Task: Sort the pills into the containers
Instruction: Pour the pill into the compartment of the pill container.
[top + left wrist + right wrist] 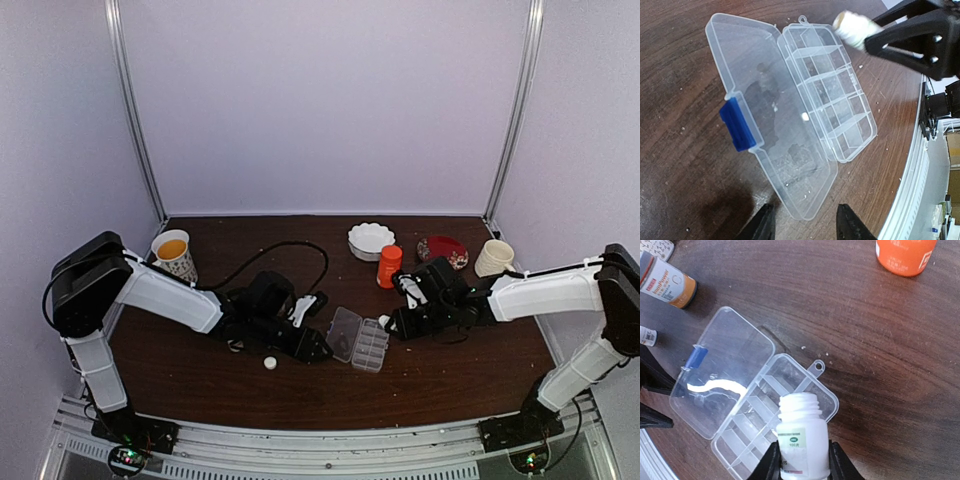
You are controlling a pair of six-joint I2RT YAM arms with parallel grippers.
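Over the loop end of the open pill box (860, 97), the right gripper (805, 462) has its jaws clamped on the sides of an uncapped white bottle (801, 432), whose mouth sits above the end cells (832, 60). At the near corner of the lid (750, 75) the left gripper (806, 225) stands part-open and grips nothing, the corner lying just ahead of the gap. One pale pill (805, 116) lies on the lid beside the hinge; whether any cell holds pills I cannot tell
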